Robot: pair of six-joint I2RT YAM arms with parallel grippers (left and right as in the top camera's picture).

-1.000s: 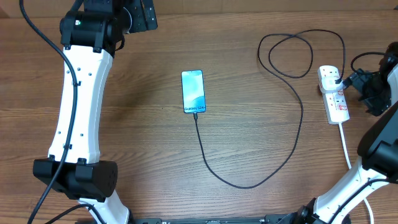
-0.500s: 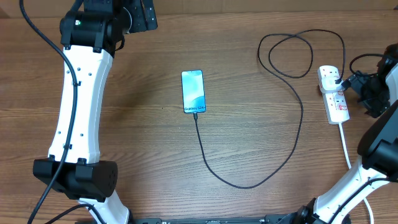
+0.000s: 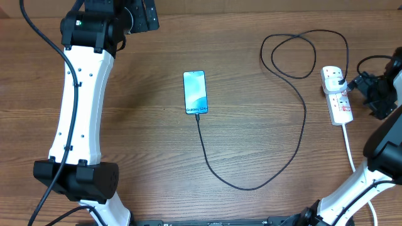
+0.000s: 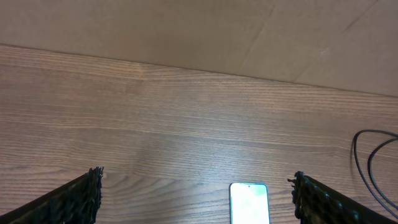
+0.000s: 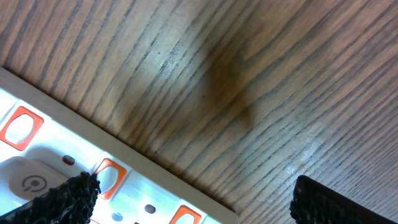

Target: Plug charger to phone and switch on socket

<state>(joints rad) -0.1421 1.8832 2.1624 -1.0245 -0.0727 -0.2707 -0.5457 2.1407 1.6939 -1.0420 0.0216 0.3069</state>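
The phone (image 3: pixel 195 91) lies mid-table with its light blue screen lit; its top end also shows in the left wrist view (image 4: pixel 249 202). The charger cable (image 3: pixel 270 169) runs from the phone's near end, loops right and up, and ends in a white plug (image 3: pixel 340 80) in the socket (image 3: pixel 338 102), a white power strip at the right. The strip's orange switches show in the right wrist view (image 5: pixel 106 174). My right gripper (image 5: pixel 193 199) (image 3: pixel 370 88) is open, just right of the socket. My left gripper (image 4: pixel 196 193) is open and empty, high at the far left (image 3: pixel 141 16).
A thick white cord (image 3: pixel 349 147) runs from the socket toward the table's near edge beside my right arm. The charger cable coils (image 3: pixel 295 53) lie behind the socket. A cardboard wall (image 4: pixel 199 31) borders the table's far side.
My right gripper has barely moved beside the socket. The left arm, phone and cable have not moved.
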